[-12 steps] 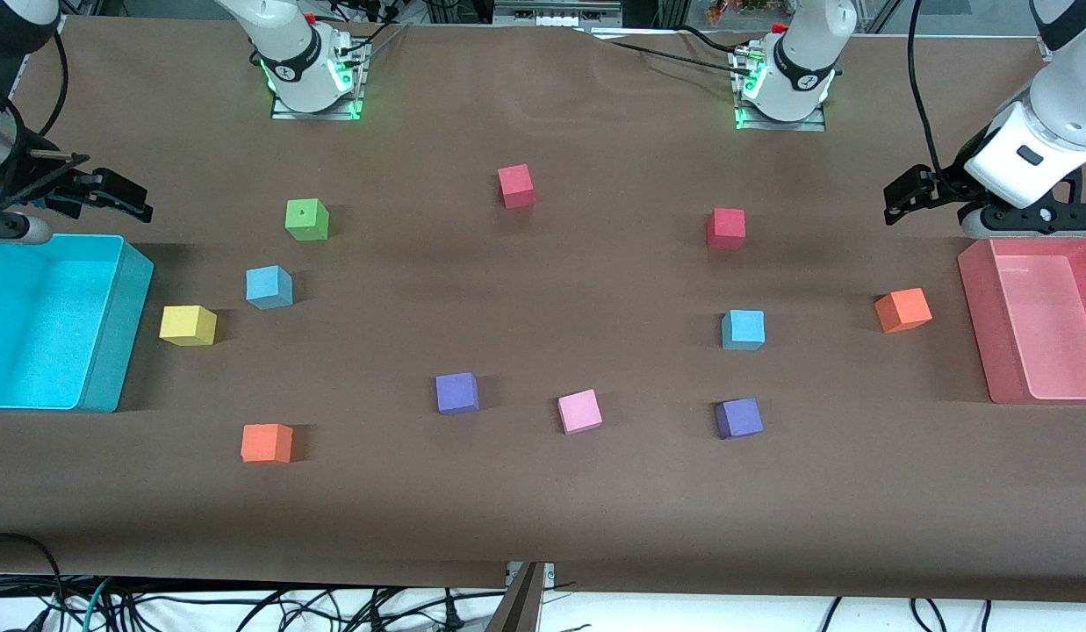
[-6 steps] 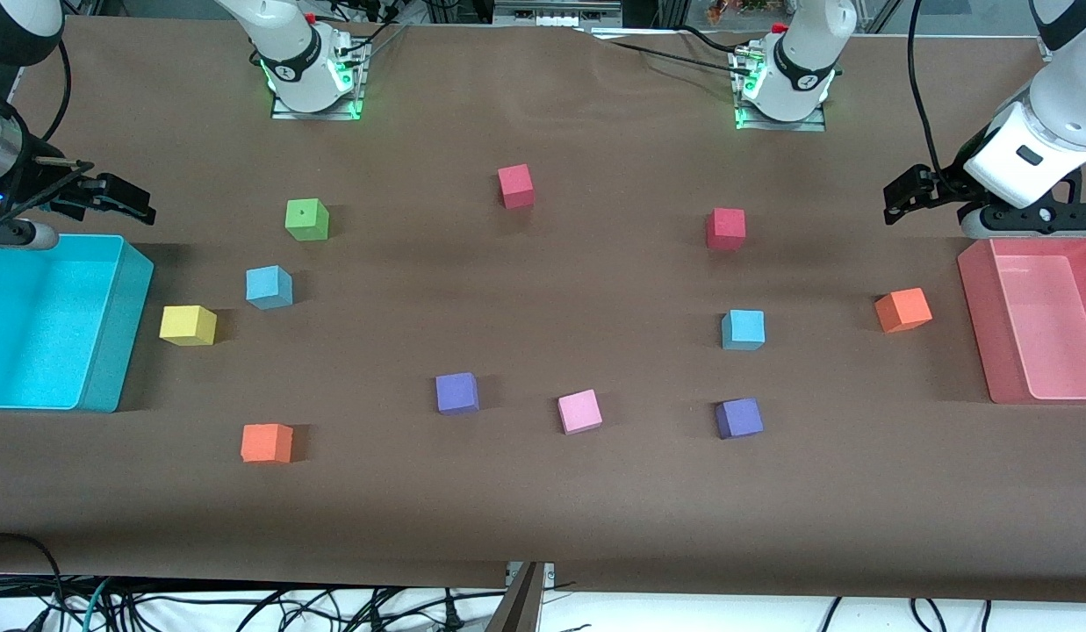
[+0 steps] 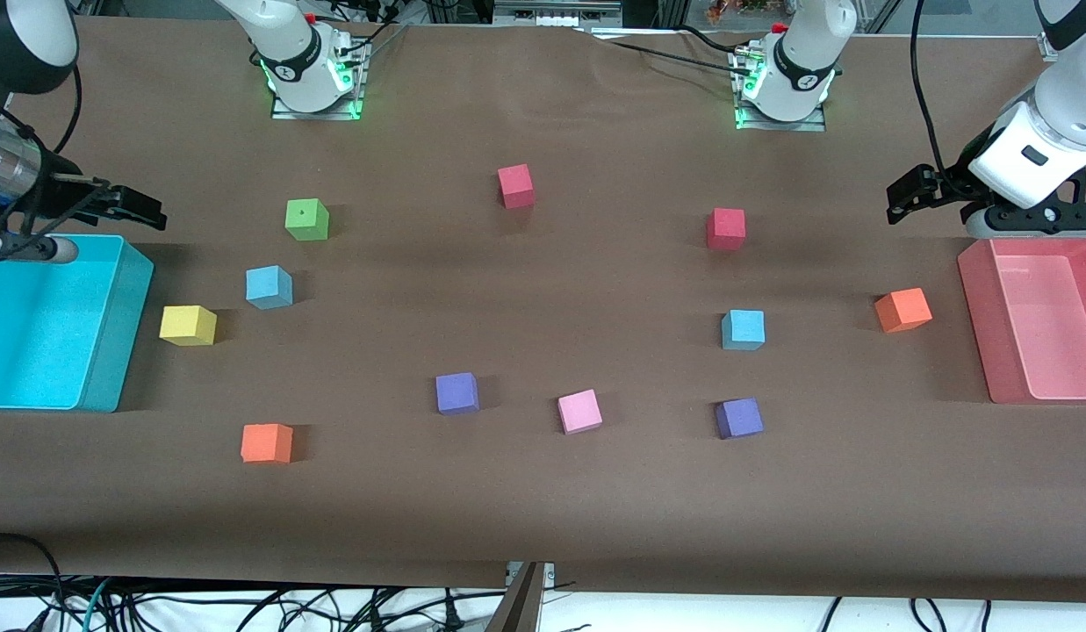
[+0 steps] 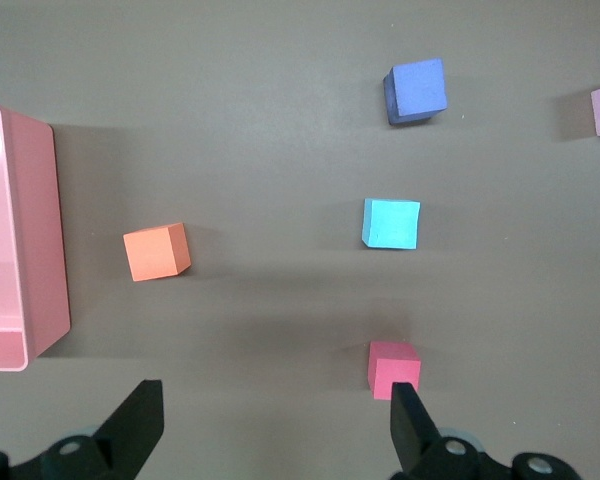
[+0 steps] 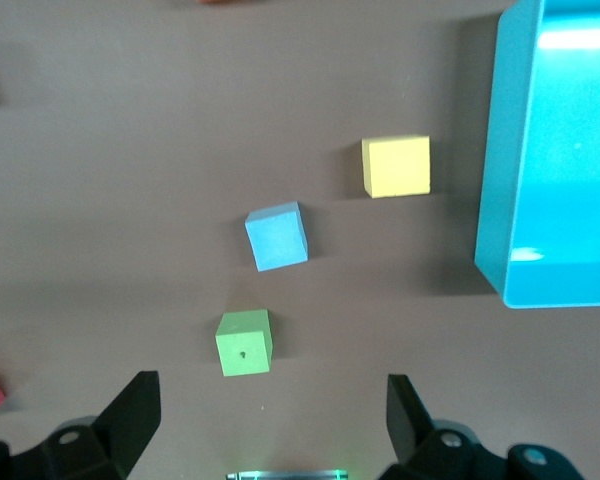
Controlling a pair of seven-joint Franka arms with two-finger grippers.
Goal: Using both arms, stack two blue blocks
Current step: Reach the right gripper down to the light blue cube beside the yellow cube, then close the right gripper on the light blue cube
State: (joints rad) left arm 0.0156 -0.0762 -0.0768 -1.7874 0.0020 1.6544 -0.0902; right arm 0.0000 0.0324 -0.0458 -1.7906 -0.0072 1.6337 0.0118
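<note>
front view: both blue blocks lie apart, one [image 3: 269,287] at 4 o'clock from my right gripper [image 3: 137,205], one [image 3: 743,329] at 7 o'clock from my left gripper [image 3: 907,189]. left wrist view: jaws wide, empty; i'd centre over the block [image 4: 391,222] before descending. right wrist view: jaws wide; that block [image 5: 276,236] sits skewed, so i'd rotate to match.

no readable text, no labels, no brands, no numbers on any block, bin or arm
</note>
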